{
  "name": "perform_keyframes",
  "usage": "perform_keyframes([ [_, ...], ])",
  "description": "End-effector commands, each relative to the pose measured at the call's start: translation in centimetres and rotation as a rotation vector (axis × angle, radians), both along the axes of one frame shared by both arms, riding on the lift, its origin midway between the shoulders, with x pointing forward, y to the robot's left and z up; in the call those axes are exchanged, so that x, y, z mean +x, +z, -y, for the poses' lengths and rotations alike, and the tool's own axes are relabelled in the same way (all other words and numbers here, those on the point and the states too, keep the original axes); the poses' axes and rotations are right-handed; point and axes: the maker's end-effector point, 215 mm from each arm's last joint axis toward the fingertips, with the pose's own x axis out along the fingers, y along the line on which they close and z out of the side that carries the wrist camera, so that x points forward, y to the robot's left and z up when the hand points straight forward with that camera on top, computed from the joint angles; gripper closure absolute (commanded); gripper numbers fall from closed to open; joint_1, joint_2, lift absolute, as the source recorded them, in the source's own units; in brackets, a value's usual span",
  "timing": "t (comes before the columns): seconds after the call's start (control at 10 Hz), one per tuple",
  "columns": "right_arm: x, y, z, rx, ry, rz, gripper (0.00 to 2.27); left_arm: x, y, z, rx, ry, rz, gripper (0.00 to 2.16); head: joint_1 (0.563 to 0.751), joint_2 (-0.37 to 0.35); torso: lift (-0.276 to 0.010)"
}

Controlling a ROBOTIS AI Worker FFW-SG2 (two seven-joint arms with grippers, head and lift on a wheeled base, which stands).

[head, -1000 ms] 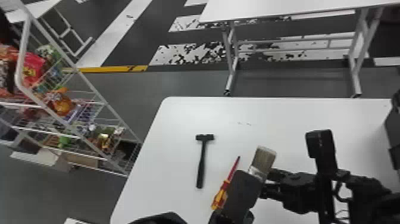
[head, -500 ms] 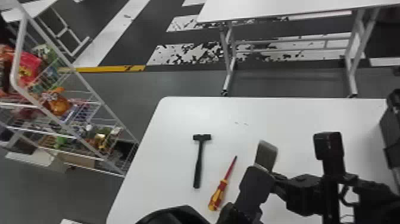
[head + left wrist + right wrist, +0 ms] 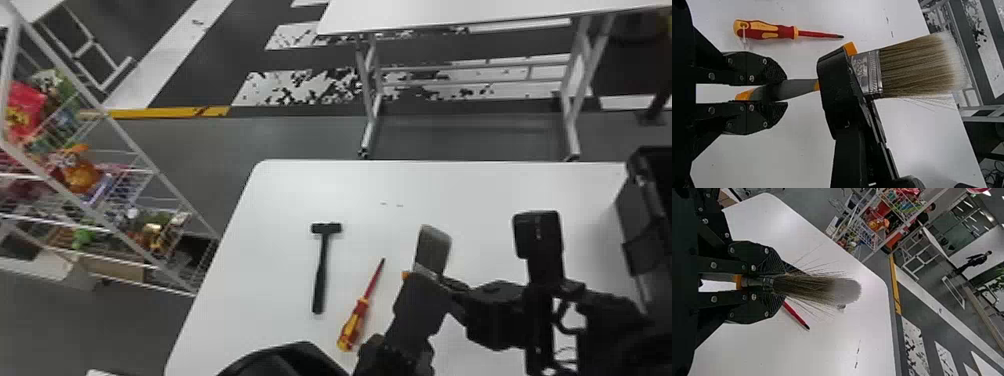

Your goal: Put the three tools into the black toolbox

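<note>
**A shared grip, with room for a slip**

From where I stand, the left tool (image 3: 783,92) is closed on the grey-and-orange handle of a broad, tan-bristled paintbrush (image 3: 434,247), while the right tool (image 3: 781,282) pinches it by the metal collar. If this is a handover, letting go on one side too soon could drop or twist the brush; pulling with both closed could wrench it. Splayed, soft bristles might also snag on the rim of the boxy black toolbox (image 3: 655,200), at about 3 o'clock from the brush. On the smooth white tabletop (image 3: 480,185) lie a slim, black, T-shaped hammer (image 3: 321,270), at 9 o'clock, and a red-and-yellow screwdriver (image 3: 356,320), at 8 o'clock. Its rounded handle could roll if an arm brushes it.
</note>
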Motion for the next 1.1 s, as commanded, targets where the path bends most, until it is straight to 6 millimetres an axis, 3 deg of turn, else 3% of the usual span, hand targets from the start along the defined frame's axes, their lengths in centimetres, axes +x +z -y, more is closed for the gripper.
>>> perform_keyframes([
  [0.0, 0.4, 0.4, 0.6, 0.003, -0.021, 0.007, 2.24, 0.2, 0.5, -0.1, 0.0, -0.001, 0.011, 0.02, 0.695, 0.283, -0.051],
  [0.2, 1.4, 1.7, 2.2, -0.002, -0.081, 0.041, 2.24, 0.2, 1.3, -0.7, 0.005, 0.006, 0.022, 0.01, 0.695, 0.263, -0.051],
  [0.3, 2.5, 3.1, 4.1, -0.038, -0.124, 0.092, 2.24, 0.1, 1.6, -1.6, 0.014, 0.017, 0.025, 0.01, 0.695, 0.248, -0.051],
  [0.5, 3.9, 5.3, 10.6, -0.165, -0.225, 0.192, 2.24, -0.4, 1.8, -4.0, 0.014, 0.055, 0.017, 0.01, 0.695, 0.208, -0.051],
  [0.7, 4.9, 8.9, 17.9, -0.255, -0.348, 0.303, 2.24, -0.7, 2.3, -6.4, -0.024, 0.107, 0.006, 0.07, 0.695, 0.117, -0.051],
  [1.0, 6.3, 11.7, 25.2, -0.354, -0.433, 0.396, 2.24, -1.4, 1.9, -9.2, -0.036, 0.157, -0.021, 0.07, 0.695, 0.012, -0.051],
])
